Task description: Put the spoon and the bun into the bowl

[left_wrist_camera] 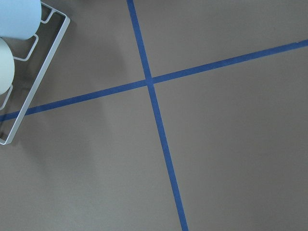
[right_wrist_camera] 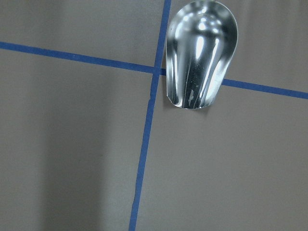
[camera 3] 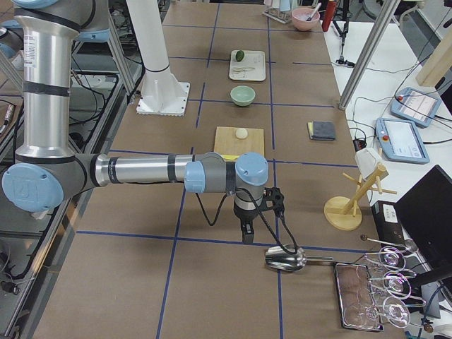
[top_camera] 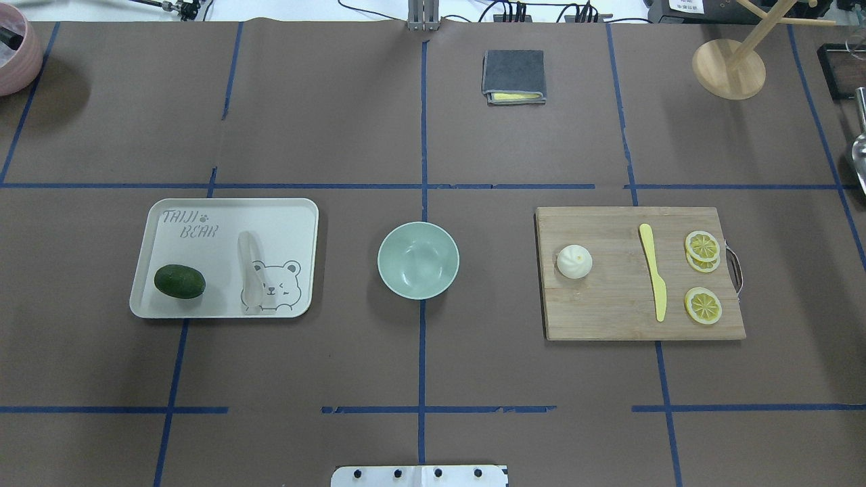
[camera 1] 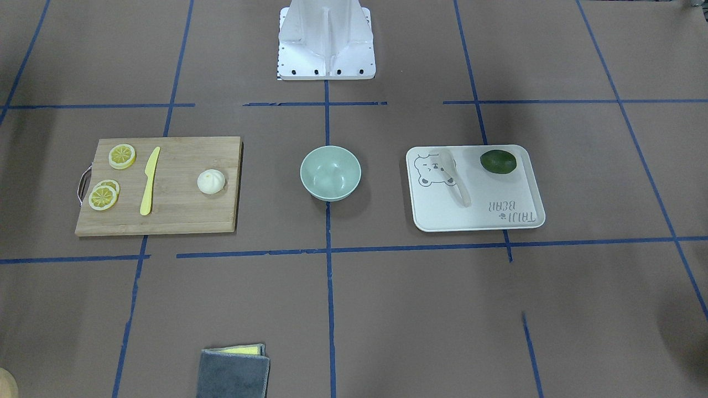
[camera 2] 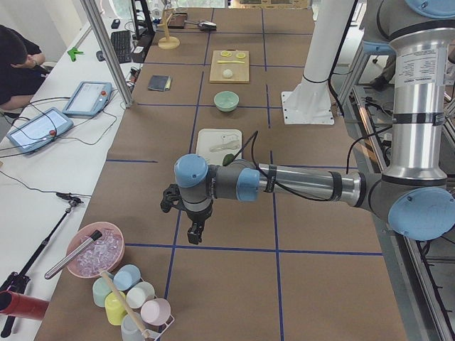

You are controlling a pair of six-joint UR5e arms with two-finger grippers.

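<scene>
The mint-green bowl [top_camera: 418, 260] stands empty at the table's middle, also in the front view [camera 1: 330, 172]. The off-white spoon [top_camera: 249, 279] lies on the white bear-print tray [top_camera: 284, 213], left of the bowl. The white pleated bun [top_camera: 574, 261] sits on the wooden cutting board [top_camera: 609, 311], right of the bowl. My left gripper [camera 2: 195, 233] hangs over bare table far from the tray. My right gripper [camera 3: 246, 233] hangs beyond the board, near a metal scoop [camera 3: 286, 260]. I cannot tell whether either is open or shut.
A dark green avocado [top_camera: 179, 281] lies on the tray. A yellow plastic knife [top_camera: 653, 272] and lemon slices [top_camera: 702, 306] lie on the board. A folded grey cloth [top_camera: 513, 76] lies at the far side. A cup rack [camera 2: 135, 298] and a pink bowl [camera 2: 94, 250] stand at the left end.
</scene>
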